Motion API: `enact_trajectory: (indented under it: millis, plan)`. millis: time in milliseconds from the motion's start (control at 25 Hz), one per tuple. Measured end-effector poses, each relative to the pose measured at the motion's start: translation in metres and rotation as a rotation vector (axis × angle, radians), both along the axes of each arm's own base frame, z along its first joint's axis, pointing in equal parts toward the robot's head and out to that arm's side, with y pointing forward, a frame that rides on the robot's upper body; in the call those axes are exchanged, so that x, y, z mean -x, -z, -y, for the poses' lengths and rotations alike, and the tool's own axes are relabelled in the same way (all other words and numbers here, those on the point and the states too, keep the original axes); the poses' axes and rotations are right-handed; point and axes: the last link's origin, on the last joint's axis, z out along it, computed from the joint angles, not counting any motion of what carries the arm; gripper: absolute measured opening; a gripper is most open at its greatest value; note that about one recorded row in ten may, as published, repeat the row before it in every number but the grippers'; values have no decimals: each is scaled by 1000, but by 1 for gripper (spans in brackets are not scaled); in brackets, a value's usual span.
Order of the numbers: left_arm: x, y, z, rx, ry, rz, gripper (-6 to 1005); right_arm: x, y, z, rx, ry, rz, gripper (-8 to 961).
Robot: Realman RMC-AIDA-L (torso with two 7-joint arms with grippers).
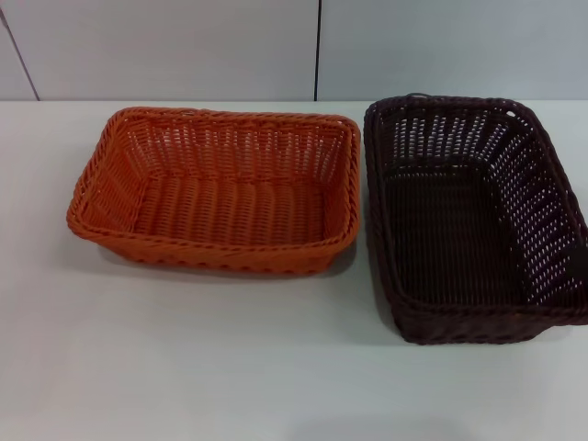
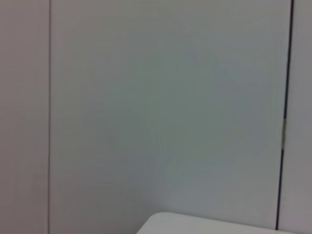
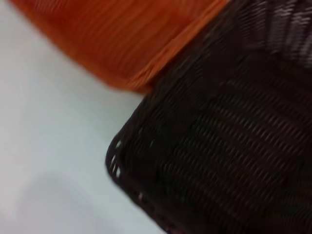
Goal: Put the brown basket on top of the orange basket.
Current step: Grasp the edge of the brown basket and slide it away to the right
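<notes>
Baskets side by side on white table, head view. Orange basket occupies centre-left of frame, long side running across the frame, upright, nothing inside. Brown basket sits at right of frame, turned so its long side runs away from the camera; its right edge is cut off by the frame border. Far corners of the two rims are just beside each other above mid-frame; contact cannot be judged. Brown basket not yet on the orange one.

Right wrist view: close over the brown basket's corner and weave, orange basket at upper left, table at lower left. Left wrist view: pale wall panels, table corner at the bottom edge.

Neither gripper clearly visible in any view; how far open cannot be told. Left is holding nothing; whether the right is holding anything cannot be told.
</notes>
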Motion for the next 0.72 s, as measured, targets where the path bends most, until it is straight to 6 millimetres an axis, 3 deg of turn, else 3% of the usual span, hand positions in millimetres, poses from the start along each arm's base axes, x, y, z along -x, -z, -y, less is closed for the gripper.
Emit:
enact_trajectory:
  millis: [240,720]
  plan:
    - [4,0,2,2,-19,4,813,12,19,0,127,-154,86,815]
    - [7,1,9,-12,-31,28,813,9,59,-1,243,-305,146,816]
